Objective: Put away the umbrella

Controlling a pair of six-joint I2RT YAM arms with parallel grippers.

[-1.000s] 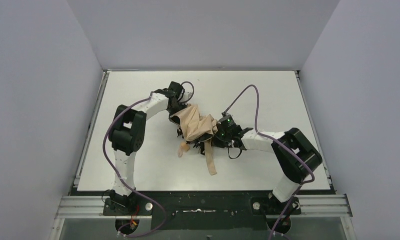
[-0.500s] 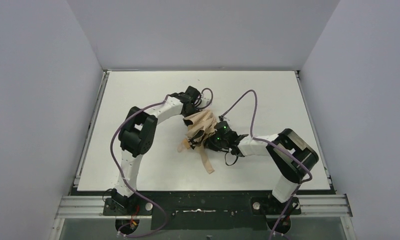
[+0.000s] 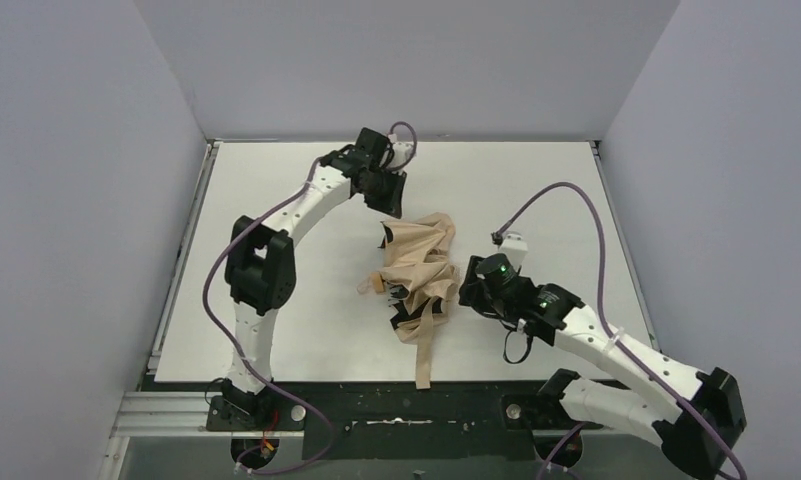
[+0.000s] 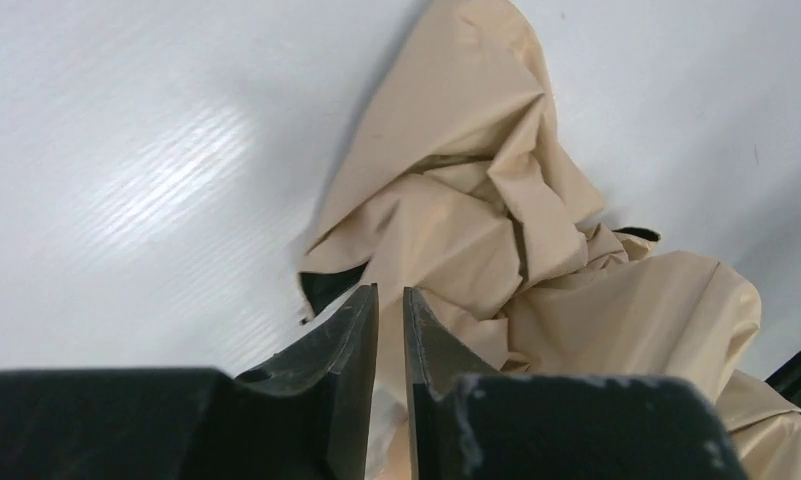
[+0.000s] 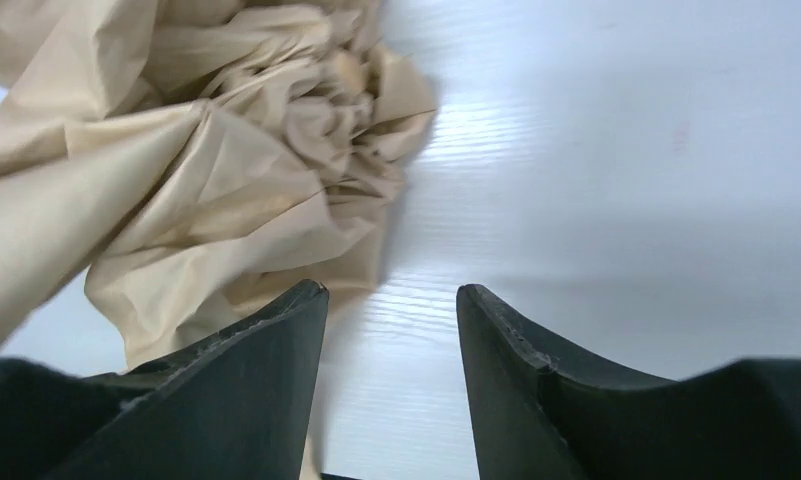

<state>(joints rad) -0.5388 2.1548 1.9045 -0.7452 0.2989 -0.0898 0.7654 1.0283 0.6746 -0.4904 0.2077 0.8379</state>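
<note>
The left gripper (image 3: 389, 203) is seen just beyond the umbrella (image 3: 416, 262), jaws parted by only a slit, nothing held. The umbrella is found crumpled mid-table (image 3: 546, 190). The right gripper (image 3: 466, 294) is held moderately wide, empty, just beside the fabric.

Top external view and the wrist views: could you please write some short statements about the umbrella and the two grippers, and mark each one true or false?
1. The umbrella lies crumpled on the table. True.
2. The right gripper is clamped on fabric. False: its jaws stand open, nothing between them.
3. The strap trails toward the near table edge. True.
4. The left gripper holds the strap. False: it holds nothing, with only a narrow gap between its jaws.
</note>
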